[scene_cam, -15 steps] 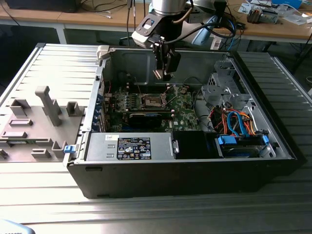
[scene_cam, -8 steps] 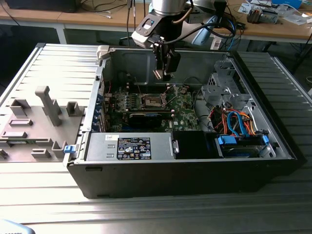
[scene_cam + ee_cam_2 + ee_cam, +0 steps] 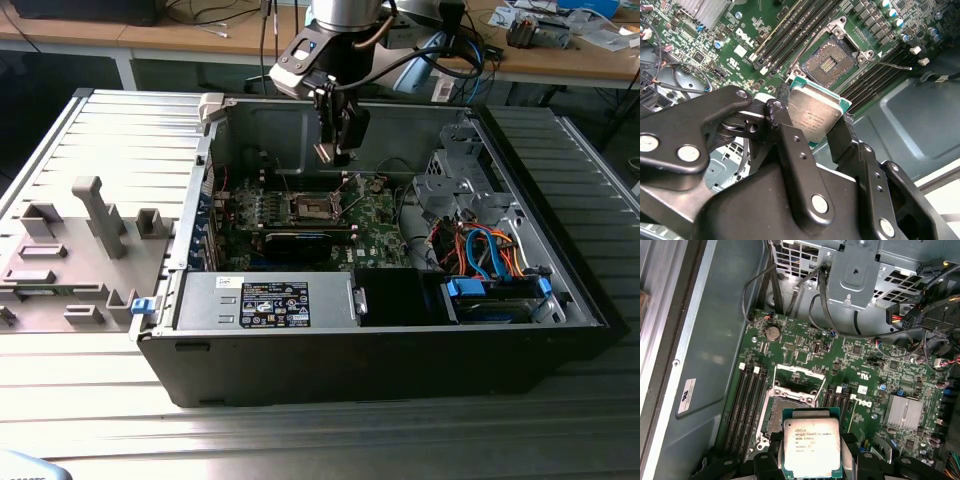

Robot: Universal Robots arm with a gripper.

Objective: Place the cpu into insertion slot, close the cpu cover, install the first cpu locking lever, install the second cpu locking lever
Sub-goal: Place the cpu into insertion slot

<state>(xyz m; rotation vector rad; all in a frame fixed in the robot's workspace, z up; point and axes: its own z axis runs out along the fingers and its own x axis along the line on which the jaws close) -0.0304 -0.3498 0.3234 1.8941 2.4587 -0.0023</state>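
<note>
You see the gripper [image 3: 335,155] clenched on the chip [image 3: 811,447], held in the air apart from the socket [image 3: 829,62] on the motherboard [image 3: 865,365]. The socket lies bare, so the insertion is not yet complete.

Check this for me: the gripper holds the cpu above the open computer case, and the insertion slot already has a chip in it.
Wrong on the slot: the insertion slot is empty, as the second wrist view shows. The gripper does hold the cpu above the open computer case.
</note>
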